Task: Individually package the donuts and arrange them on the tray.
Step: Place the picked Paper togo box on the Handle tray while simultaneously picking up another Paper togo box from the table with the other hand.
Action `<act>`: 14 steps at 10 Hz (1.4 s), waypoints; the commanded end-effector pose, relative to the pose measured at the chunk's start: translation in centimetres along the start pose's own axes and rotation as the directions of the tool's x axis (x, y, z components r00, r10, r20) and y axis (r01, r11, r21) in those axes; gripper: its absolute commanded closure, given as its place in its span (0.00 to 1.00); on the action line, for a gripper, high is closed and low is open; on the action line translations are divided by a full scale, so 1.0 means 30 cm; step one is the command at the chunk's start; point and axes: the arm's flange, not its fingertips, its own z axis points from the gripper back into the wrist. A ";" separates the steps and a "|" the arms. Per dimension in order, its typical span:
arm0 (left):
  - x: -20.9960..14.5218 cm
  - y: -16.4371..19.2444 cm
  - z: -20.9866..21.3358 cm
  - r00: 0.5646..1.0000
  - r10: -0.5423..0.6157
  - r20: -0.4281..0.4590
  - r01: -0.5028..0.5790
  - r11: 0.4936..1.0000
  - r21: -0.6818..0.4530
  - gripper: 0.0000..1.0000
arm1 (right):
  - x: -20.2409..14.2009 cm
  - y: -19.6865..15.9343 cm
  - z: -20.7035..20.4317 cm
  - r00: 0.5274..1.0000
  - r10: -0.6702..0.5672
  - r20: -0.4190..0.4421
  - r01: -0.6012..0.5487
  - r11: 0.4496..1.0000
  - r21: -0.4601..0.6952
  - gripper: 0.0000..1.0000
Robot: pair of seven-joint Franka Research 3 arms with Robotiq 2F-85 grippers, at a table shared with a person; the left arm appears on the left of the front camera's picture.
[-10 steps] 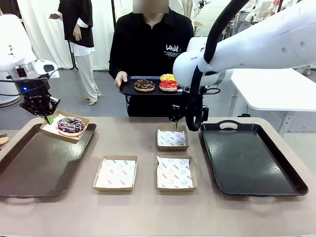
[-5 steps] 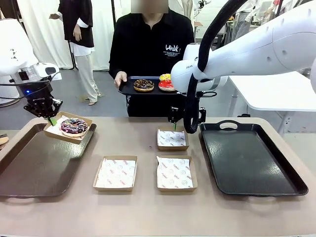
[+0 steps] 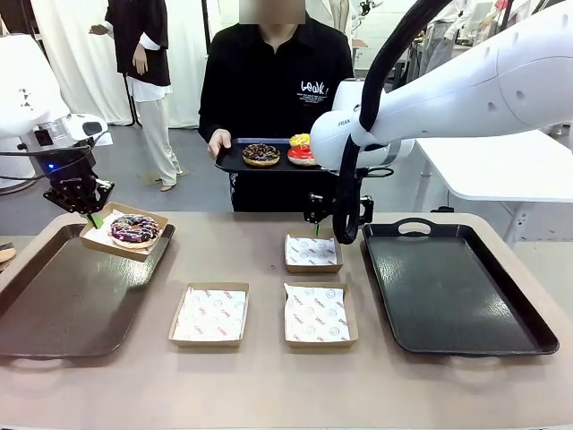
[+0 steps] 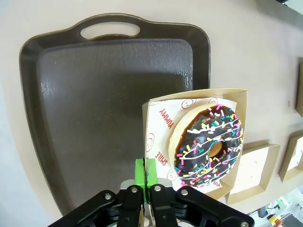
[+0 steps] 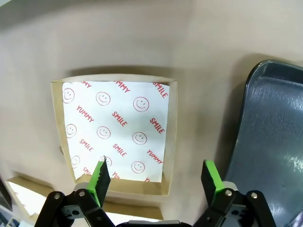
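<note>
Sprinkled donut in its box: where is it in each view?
Front view: sprinkled donut far left, in the box at the left tray's far right corner.
Left wrist view: centre-right, box pinched by the left fingers below.
Right wrist view: faces an empty box instead.
Shared landmark: left tray.

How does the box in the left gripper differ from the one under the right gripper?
The held box carries a sprinkled donut; the box under the right gripper has just its printed liner. The left gripper pinches the held box's rim over the left tray; the other box lies on the table. Both are brown cardboard.
</note>
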 end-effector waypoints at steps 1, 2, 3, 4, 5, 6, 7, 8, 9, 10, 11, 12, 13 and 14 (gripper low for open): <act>-0.004 -0.008 0.003 1.000 -0.004 0.023 0.003 0.998 0.056 0.99 | -0.011 0.008 -0.011 0.999 0.042 0.031 -0.042 0.999 0.001 0.00; -0.002 -0.005 0.007 1.000 0.003 0.030 -0.005 0.997 0.081 0.99 | -0.008 0.017 -0.031 0.998 0.048 0.043 -0.047 0.999 -0.009 0.00; 0.006 0.001 0.012 0.999 -0.005 0.041 0.001 0.995 0.096 0.99 | 0.002 0.020 -0.051 0.997 0.032 0.066 -0.031 0.999 -0.014 0.00; 0.009 0.002 0.013 0.999 -0.009 0.048 0.004 0.994 0.112 0.99 | 0.009 0.020 -0.073 0.997 0.029 0.072 -0.028 1.000 -0.012 0.00; 0.012 0.000 0.013 0.999 -0.011 0.048 0.005 0.993 0.121 0.99 | 0.011 0.019 -0.088 0.996 0.023 0.084 -0.022 1.000 -0.022 0.00; 0.020 0.000 0.004 0.999 -0.006 0.045 0.001 0.993 0.120 0.99 | 0.012 0.016 -0.097 0.995 0.017 0.099 -0.015 1.000 -0.028 0.00; 0.030 0.001 -0.009 0.999 0.003 0.042 -0.008 0.993 0.117 0.99 | 0.016 0.005 -0.109 0.994 -0.002 0.105 0.005 0.999 -0.032 0.00; 0.036 0.004 -0.019 0.999 0.014 0.041 -0.018 0.993 0.114 0.99 | 0.016 -0.005 -0.118 0.994 -0.019 0.106 0.022 0.999 -0.027 0.00; 0.040 0.009 -0.026 0.999 0.022 0.039 -0.026 0.994 0.111 0.99 | 0.010 -0.012 -0.120 0.993 -0.023 0.112 0.026 0.999 -0.023 0.00; 0.042 0.011 -0.029 0.999 0.027 0.041 -0.031 0.993 0.112 0.99 | 0.007 -0.017 -0.121 0.993 -0.026 0.118 0.028 1.000 -0.013 0.00; 0.047 0.010 -0.034 0.999 0.033 0.043 -0.038 0.992 0.116 0.99 | 0.002 -0.022 -0.122 0.992 -0.029 0.123 0.029 1.000 -0.001 0.00; 0.051 0.011 -0.039 0.998 0.038 0.043 -0.043 0.992 0.119 0.99 | -0.005 -0.025 -0.125 0.992 -0.036 0.124 0.036 0.999 0.004 0.00; 0.054 0.010 -0.046 0.998 0.039 0.041 -0.044 0.992 0.121 0.99 | -0.011 -0.029 -0.126 0.992 -0.038 0.124 0.037 0.999 0.007 0.00; 0.056 0.008 -0.051 0.998 0.042 0.042 -0.047 0.991 0.125 0.99 | -0.012 -0.031 -0.125 0.991 -0.042 0.125 0.041 0.999 0.009 0.00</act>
